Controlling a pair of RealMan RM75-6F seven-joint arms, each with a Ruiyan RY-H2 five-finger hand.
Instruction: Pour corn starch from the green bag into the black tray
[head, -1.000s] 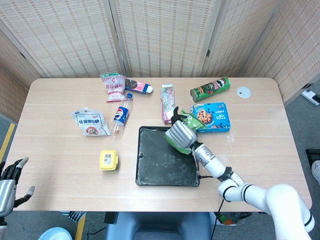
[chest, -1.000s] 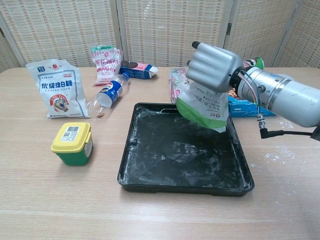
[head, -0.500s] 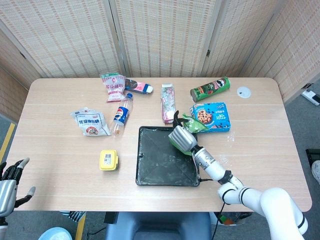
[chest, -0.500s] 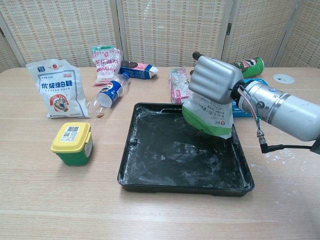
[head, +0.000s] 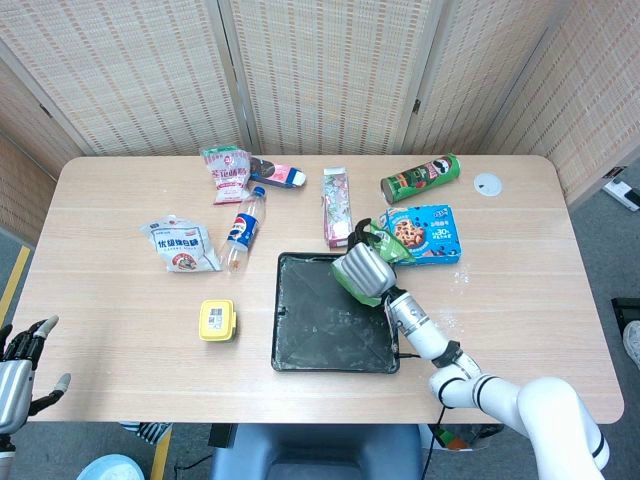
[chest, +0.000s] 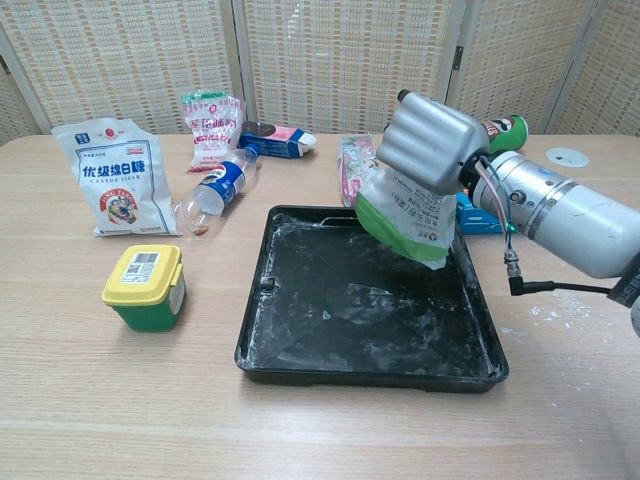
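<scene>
1. Holding the green bag (chest: 405, 216) in my right hand (chest: 432, 143), fingers wrapped over its upper part, I have it hanging above the far right corner of the black tray (chest: 290, 345).
2. My left hand (head: 18, 358) sits low at the table's near left edge, fingers apart, holding nothing.
3. I judge the bag soft and crumply: thin film that folds wherever the fingers press, with loose powder shifting inside, so the weight will slide as I tip it.
4. It looks light, probably part empty, and the film may be slick with white dust like that smeared across the tray floor.
5. I would keep the grip high on the body, leaving the mouth free; squeezing lower could choke the flow or puff starch out.
</scene>
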